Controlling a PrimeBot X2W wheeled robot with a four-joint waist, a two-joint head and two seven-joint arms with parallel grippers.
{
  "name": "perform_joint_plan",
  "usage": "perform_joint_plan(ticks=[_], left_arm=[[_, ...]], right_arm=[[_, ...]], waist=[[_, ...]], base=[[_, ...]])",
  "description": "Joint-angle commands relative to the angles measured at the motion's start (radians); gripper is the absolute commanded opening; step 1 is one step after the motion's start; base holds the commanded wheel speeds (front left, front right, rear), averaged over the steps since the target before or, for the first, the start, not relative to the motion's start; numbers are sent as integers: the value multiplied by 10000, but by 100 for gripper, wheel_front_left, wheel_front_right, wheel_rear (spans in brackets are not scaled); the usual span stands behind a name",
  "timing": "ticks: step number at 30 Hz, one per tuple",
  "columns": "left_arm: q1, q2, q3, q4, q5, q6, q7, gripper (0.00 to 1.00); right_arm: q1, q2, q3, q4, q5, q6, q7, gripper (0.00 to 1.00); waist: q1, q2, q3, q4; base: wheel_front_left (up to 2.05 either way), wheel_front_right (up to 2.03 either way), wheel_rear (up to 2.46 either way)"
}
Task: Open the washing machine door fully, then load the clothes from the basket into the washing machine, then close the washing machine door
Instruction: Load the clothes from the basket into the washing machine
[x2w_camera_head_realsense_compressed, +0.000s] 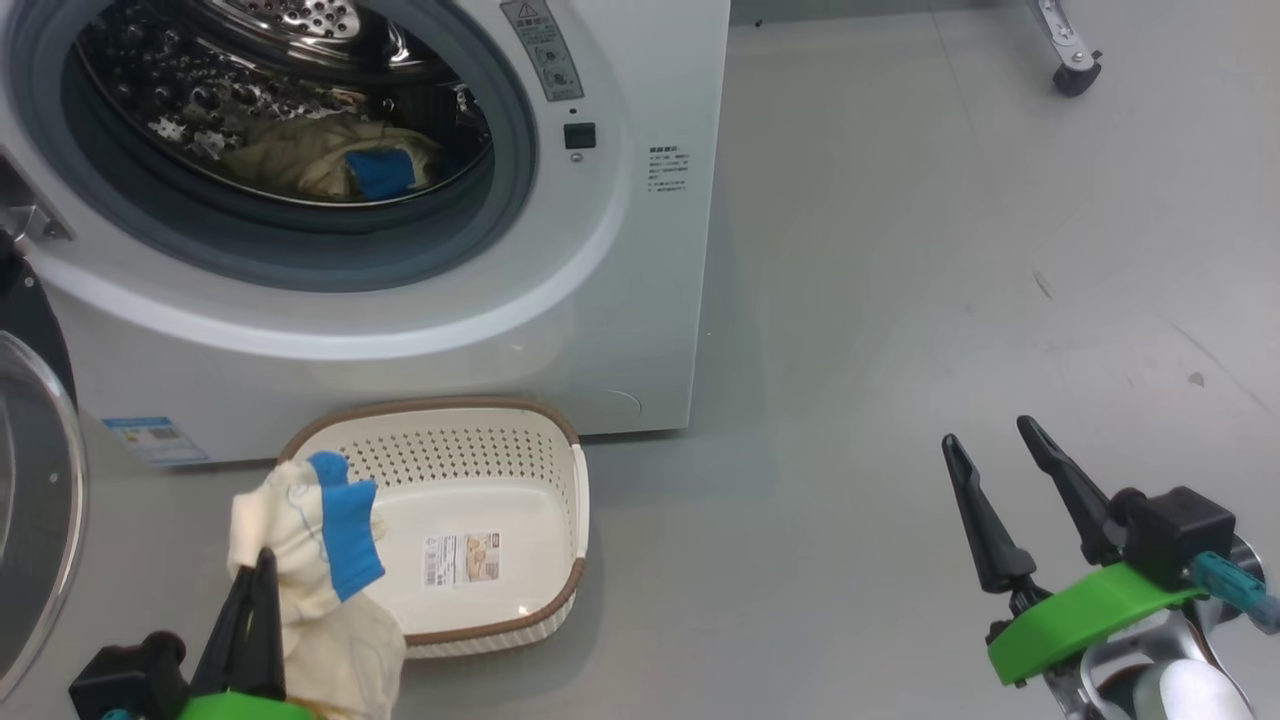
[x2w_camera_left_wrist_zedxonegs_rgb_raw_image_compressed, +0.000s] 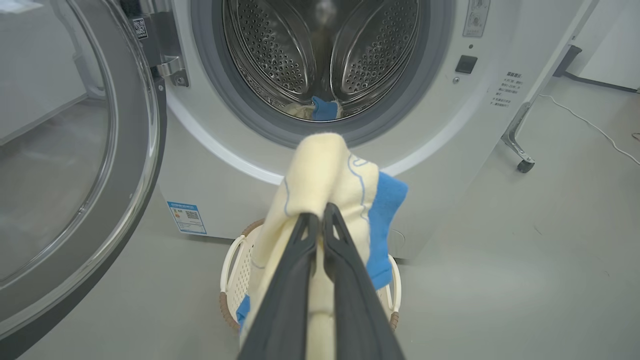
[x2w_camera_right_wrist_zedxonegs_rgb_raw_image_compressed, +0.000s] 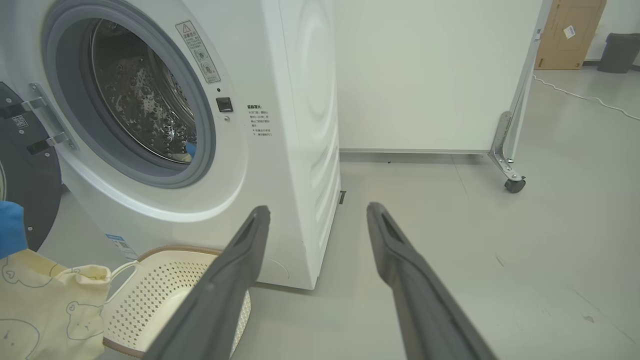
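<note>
My left gripper is shut on a pale yellow, bear-printed garment with a blue piece, lifted above the left end of the cream basket. From the left wrist, the garment drapes over the closed fingers before the washing machine. The washing machine door stands swung wide at the left. More yellow and blue clothes lie in the drum. My right gripper hovers open and holds nothing over the floor at the right. In the right wrist view the garment hangs beside the basket.
The basket's inside shows only a label on its floor. A white partition on a caster foot stands right of the machine. Open grey floor spreads to the right. A cable runs along the far floor.
</note>
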Motion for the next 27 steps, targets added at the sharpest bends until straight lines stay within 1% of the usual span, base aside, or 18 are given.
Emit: perform_joint_plan(ticks=[1,10,27], left_arm=[[-277,264,388,-396,61,784,-20,0],[-33,257,394,-416,-60,813,-55,0],[-213,221,342,-333,-168,758,-207,0]], right_arm=[[-183,-89,213,-414,-93,2,25,100],[-34,-89,239,-543,-109,2,151,100],[-6,-89,217,-605,-95,2,168,100]], waist=[[1,-1,-47,54],[1,-1,-236,197],[1,-1,-188,309]], base=[[0,0,0],[0,0,0],[0,0,0]])
